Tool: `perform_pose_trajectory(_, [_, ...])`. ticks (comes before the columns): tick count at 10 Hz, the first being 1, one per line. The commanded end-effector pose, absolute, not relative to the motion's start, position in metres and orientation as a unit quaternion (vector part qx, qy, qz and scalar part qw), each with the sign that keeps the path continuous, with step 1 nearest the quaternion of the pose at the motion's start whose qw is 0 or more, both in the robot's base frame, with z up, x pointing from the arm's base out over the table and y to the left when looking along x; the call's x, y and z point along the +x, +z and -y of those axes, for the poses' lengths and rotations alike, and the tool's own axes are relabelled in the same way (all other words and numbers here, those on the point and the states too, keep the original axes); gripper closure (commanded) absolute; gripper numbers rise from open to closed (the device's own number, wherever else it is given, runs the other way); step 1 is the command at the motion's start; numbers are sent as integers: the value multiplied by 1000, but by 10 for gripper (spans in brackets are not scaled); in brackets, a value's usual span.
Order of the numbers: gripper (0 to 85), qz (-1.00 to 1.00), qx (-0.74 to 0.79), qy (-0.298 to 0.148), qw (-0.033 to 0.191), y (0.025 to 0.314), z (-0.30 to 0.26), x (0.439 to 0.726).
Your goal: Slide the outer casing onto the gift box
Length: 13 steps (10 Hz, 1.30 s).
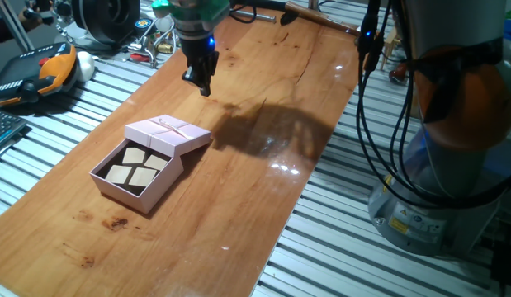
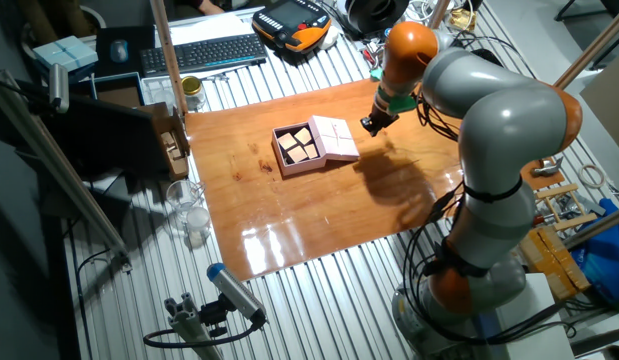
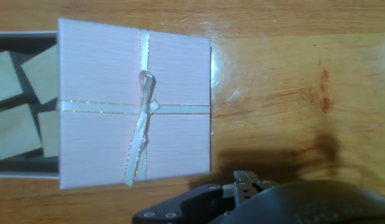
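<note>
Nearest the hand camera, only the dark underside of the gripper [image 3: 242, 186] is seen at the bottom of the frame, so whether its fingers are spread or pressed together cannot be told there; in the fixed views they look close together with nothing between them, but the gap is too small to be judged. Just beyond, the lid [image 3: 135, 103], pale pink with a thin crossed ribbon and a small bow, is tilted across one end of the box [image 3: 24, 37], so that part of the dark interior is covered and four tan squares [image 3: 18, 102] are left exposed. In one fixed view the box [image 1: 138, 177] is set on the wooden table [image 1: 263, 165] toward its left long edge, roughly midway along it, with the lid [image 1: 168, 134] resting on the end that faces the far edge. The gripper [image 1: 199, 78] is held above the wood, apart from the lid and on its far side, probably so that the lid's free edge can be pushed from behind. The lid is judged to be only partly on, and the sliding is not yet finished. A push square to the edge is likely needed, since the light cardboard could twist or ride up.
</note>
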State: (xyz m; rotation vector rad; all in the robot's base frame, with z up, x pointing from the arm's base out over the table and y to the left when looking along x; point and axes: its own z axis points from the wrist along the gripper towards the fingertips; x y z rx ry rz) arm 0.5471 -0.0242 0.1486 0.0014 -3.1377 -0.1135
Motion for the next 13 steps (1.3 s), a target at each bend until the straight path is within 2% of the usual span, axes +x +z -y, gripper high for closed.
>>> perform_pose_trajectory(1, [850,1000,3,-29,4,149,24,547])
perform_pose_trajectory(7, [850,1000,10,-15,2,149,24,547])
perform_pose_trajectory(10, [850,1000,9,-9,22,149,24,547])
perform_pose_trajectory(12, [850,1000,10,-5,3,149,24,547])
perform_pose_trajectory(13, [850,1000,14,-6,0,146,24,549])
